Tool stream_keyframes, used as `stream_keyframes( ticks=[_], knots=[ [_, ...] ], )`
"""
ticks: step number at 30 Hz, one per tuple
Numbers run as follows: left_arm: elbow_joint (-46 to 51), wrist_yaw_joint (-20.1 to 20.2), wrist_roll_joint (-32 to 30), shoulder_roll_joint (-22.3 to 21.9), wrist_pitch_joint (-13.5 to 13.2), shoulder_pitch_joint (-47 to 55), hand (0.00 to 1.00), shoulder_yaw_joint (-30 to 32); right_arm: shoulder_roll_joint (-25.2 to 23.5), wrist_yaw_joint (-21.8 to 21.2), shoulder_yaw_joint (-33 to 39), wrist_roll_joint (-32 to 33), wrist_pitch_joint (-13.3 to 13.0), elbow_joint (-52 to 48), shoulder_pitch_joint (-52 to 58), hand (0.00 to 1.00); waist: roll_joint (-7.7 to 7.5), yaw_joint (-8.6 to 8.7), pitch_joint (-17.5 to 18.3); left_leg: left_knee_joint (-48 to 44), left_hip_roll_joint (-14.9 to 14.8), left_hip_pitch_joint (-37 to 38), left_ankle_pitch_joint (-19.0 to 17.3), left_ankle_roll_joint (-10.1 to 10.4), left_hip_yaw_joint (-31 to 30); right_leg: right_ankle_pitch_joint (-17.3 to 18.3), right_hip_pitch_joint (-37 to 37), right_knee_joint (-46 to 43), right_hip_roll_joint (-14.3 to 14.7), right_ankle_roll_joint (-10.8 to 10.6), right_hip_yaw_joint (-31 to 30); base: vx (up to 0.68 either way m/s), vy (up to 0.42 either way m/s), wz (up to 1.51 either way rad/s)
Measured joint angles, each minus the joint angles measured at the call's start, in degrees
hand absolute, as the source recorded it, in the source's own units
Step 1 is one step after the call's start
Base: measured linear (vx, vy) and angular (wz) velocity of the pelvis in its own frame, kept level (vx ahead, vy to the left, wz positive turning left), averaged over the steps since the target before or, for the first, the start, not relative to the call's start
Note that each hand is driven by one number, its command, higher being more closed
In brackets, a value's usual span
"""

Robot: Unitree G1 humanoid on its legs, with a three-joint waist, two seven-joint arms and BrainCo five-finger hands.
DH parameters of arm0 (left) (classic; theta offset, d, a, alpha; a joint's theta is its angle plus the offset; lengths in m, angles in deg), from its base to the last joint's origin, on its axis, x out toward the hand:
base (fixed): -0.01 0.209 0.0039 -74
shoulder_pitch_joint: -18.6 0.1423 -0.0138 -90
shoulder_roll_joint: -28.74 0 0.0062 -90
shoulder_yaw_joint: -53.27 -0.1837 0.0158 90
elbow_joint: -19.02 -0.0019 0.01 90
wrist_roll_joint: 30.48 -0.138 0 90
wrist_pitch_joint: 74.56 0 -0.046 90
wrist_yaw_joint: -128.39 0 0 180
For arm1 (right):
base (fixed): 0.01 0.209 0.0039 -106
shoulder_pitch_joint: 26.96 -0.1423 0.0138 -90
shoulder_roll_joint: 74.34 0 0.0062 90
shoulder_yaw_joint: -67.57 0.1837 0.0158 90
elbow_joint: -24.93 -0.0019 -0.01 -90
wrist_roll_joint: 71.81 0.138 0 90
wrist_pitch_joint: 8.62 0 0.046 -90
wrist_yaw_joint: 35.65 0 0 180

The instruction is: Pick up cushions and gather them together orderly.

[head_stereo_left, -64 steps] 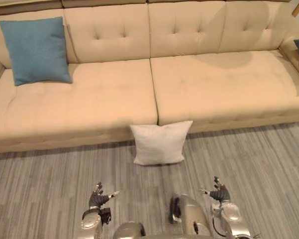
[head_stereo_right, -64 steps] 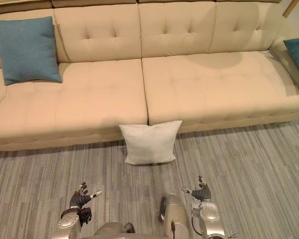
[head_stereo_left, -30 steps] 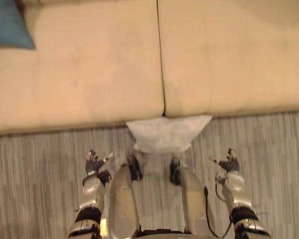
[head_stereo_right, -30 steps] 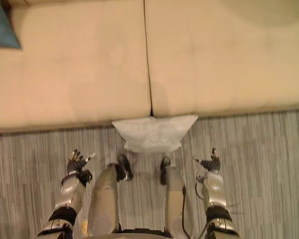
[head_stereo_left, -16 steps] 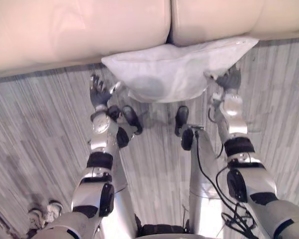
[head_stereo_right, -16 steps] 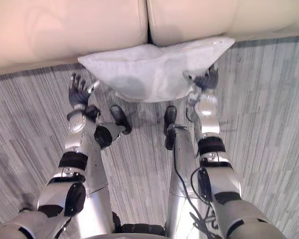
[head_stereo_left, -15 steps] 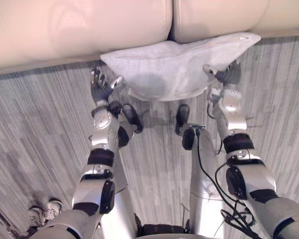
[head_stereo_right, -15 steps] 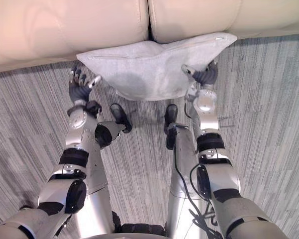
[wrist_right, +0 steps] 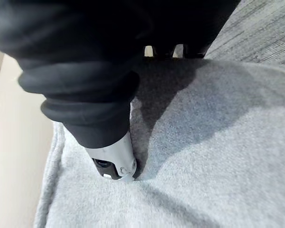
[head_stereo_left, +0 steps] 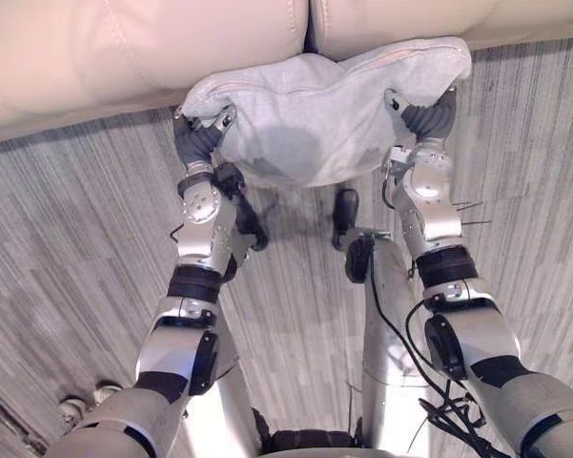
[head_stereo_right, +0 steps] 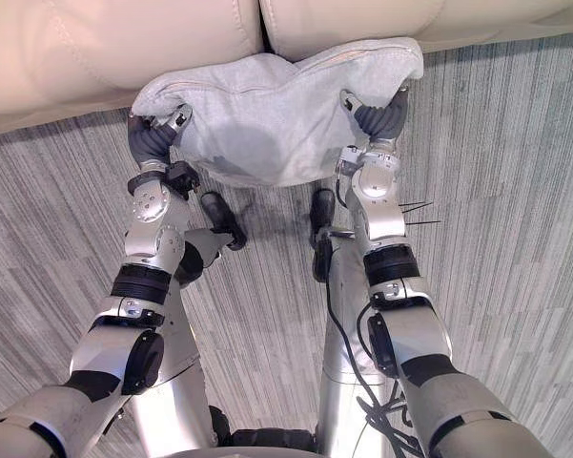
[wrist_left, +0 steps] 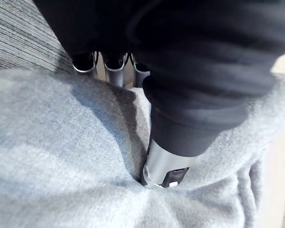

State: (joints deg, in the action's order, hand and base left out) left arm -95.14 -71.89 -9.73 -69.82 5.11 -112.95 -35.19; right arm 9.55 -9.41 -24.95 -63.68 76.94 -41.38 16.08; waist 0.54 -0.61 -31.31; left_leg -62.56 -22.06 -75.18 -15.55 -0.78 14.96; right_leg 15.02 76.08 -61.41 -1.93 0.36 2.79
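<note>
A pale grey cushion (head_stereo_left: 315, 114) lies on the floor against the front of the beige sofa (head_stereo_left: 124, 48), under the seam between its two seat pads. My left hand (head_stereo_left: 200, 141) grips the cushion's left end and my right hand (head_stereo_left: 427, 119) grips its right end. In the left wrist view the thumb (wrist_left: 166, 166) digs into the cushion (wrist_left: 47, 156) while the fingers (wrist_left: 114, 64) curl under its edge. The right wrist view shows the same: the thumb (wrist_right: 114, 161) is pressed into the fabric (wrist_right: 204, 156). The cushion bulges between the two hands.
The sofa's front edge runs across the top of the eye views, right behind the cushion. Grey striped carpet (head_stereo_left: 67, 267) spreads out on both sides of the arms.
Both hands have gone from spread open beside the cushion to curled round its two ends. The cushion has bunched up between them.
</note>
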Motion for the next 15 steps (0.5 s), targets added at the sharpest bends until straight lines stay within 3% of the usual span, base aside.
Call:
stream_keyframes(
  ticks=[6,8,10,15],
  knots=[
    [11.1,0.2,-1.9,-1.3,-1.5,13.9,1.00,-4.0,-3.2,-0.8,-2.0,-4.3,-0.7,-14.5,15.7,1.00,-0.09,-0.13,1.5,11.7,1.4,19.5,1.2,2.0,2.0,-2.0,-19.4,12.4,0.8,0.3,0.7,0.01,-0.022,-0.01],
    [14.9,0.3,-3.0,-3.8,-1.7,22.5,1.00,-5.8,-4.1,-1.7,-3.2,-4.3,-1.7,-19.9,25.0,1.00,0.19,-0.11,6.4,16.3,2.6,25.9,1.9,3.1,2.5,-2.3,-26.4,17.3,0.4,0.1,1.4,0.15,0.000,0.09],
    [17.2,0.8,-3.7,-4.8,-1.9,26.9,1.00,-6.8,-4.6,-3.1,-3.2,-4.6,-2.0,-23.0,29.9,1.00,0.18,-0.10,6.9,19.0,3.4,32.2,2.1,3.3,2.7,-2.3,-33.0,20.3,0.2,0.0,2.0,0.22,0.025,0.16],
    [20.7,3.0,-4.7,-5.0,-3.6,40.0,1.00,-8.3,-4.9,-7.3,-6.0,-6.0,-4.6,-27.3,42.4,1.00,0.12,-0.13,14.8,30.4,6.7,46.8,3.5,4.1,4.0,-3.3,-48.5,32.4,-0.5,-1.6,3.0,0.24,0.043,0.15]
  ],
)
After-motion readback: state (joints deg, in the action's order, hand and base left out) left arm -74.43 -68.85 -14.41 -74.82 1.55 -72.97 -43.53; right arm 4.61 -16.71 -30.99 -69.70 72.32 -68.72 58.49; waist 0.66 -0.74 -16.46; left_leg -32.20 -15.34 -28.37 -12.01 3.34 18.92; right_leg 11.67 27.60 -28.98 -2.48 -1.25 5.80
